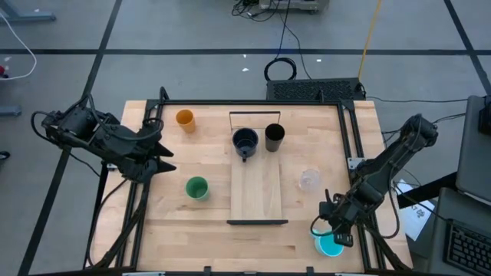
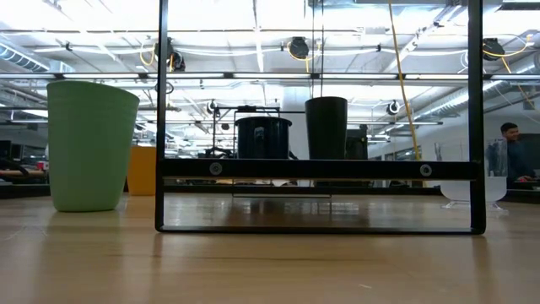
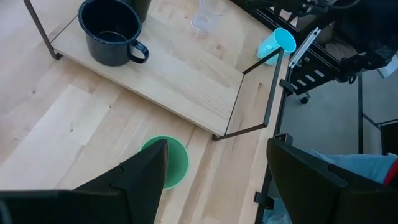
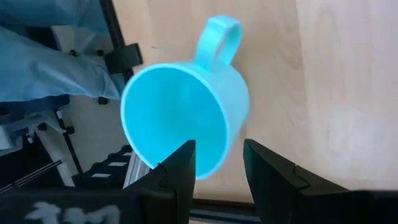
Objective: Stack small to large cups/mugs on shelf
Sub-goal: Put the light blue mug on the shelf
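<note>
The bright blue mug (image 1: pixel 331 245) sits upright at the table's near right corner, and my right gripper (image 1: pixel 335 230) is part open above it. The dark mug (image 1: pixel 245 142) and the tall black cup (image 1: pixel 275 136) stand on the far end of the shelf (image 1: pixel 257 195). On the tabletop stand the orange cup (image 1: pixel 185 119), the green cup (image 1: pixel 197 188) and the small clear cup (image 1: pixel 309 180). My left gripper (image 1: pixel 163 155) hangs open over the table's left edge, above and to the left of the green cup (image 3: pixel 166 163). My right gripper (image 4: pixel 217 163) does not hold the blue mug yet. Both fingers are still above the mug. The mug is upright, mouth up. Its base touches the table.
A dark wire frame (image 2: pixel 321 169) stands around the shelf's ends. Black rails (image 1: pixel 354 146) run along the table's sides. The tabletop between the green cup and the near edge is bare wood. A person (image 2: pixel 509 135) shows far off in the room.
</note>
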You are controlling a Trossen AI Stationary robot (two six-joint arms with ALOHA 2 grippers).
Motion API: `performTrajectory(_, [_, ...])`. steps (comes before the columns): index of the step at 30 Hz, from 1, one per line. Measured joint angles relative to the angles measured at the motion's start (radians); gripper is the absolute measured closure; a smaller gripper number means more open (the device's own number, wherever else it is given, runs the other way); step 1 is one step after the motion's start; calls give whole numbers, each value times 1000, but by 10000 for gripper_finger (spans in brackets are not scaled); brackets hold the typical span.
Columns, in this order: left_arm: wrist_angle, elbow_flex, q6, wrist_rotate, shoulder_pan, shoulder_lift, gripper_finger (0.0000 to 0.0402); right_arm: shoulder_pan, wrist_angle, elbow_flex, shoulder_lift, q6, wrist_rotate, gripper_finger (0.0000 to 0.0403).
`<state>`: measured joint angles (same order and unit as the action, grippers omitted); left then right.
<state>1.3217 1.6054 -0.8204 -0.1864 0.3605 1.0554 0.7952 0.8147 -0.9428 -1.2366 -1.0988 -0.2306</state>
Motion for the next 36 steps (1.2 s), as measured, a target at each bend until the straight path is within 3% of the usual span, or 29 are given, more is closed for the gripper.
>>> performTrajectory(24, [14,0,-5,0,0,0,128,32,-141,0,-57,48,10,278])
performTrajectory(36, [14,0,-8,-6,0,0,128,32,-23,0,-39,81,47,278])
